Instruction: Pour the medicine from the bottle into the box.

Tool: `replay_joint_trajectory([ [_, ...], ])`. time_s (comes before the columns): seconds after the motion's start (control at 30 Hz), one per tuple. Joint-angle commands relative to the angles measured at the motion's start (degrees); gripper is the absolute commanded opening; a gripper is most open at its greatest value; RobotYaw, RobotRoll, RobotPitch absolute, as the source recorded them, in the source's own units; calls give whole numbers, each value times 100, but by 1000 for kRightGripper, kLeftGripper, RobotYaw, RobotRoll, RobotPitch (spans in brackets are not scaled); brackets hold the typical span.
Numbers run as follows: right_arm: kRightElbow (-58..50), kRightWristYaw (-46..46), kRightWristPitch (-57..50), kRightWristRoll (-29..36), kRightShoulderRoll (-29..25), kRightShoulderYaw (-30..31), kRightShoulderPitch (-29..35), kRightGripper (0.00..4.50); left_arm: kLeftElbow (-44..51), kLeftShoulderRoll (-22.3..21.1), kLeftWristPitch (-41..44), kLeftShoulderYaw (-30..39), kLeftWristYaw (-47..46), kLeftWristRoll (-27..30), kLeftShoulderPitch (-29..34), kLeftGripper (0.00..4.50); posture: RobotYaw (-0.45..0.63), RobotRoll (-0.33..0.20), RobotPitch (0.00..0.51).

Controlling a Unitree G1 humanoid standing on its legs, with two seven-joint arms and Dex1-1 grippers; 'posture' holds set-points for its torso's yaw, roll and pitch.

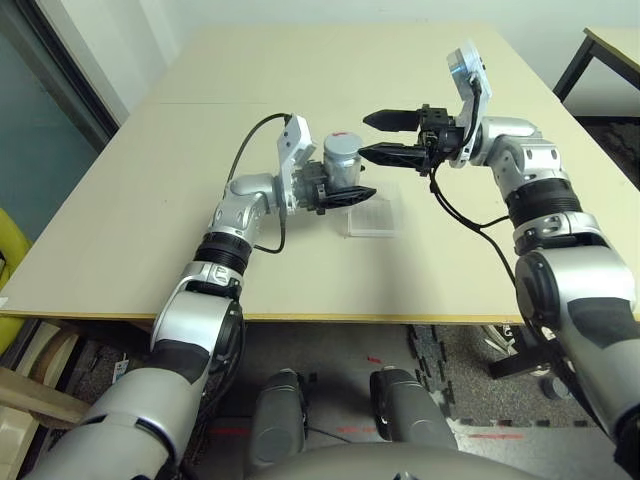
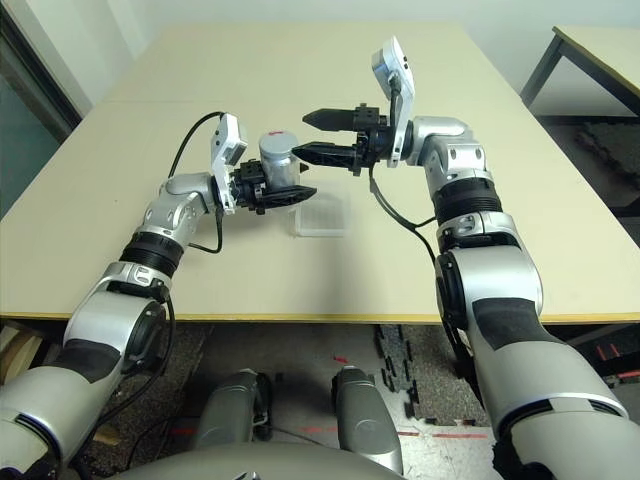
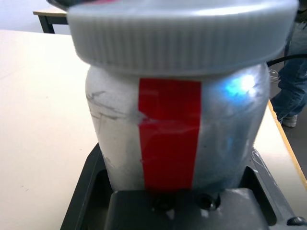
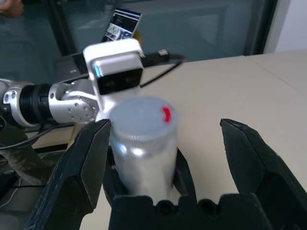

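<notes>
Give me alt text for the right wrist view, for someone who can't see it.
The right gripper, jaws wide open, faces the capped silvery bottle, which stands upright between them in the picture, held by the left gripper. Behind lies the beige table.

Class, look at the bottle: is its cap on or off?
On. The bottle stands upright in the left end effector, with a ribbed grey cap covering its mouth.

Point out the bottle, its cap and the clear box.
bottle [image 1: 343, 172]: left eye view, silvery side wall.
cap [image 3: 182, 33]: left wrist view, ribbed grey side.
box [image 1: 372, 220]: left eye view, clear floor of the tray.
</notes>
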State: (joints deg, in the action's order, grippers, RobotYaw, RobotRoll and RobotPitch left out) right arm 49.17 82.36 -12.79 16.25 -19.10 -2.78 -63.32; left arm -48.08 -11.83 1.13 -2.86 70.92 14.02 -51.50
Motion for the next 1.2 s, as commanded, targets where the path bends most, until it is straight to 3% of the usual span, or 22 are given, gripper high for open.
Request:
replay_joint_trajectory([
  [0.03,-199,51,-60,36,29,86,74,4500,-119,24,-91,-23,-9,-96,-140,2696,-218,0,43],
  [1.2,-642,-127,-199,43,164,283,253,4500,-200,82,-203,-11,-78,-107,-126,2696,-219,0,47],
])
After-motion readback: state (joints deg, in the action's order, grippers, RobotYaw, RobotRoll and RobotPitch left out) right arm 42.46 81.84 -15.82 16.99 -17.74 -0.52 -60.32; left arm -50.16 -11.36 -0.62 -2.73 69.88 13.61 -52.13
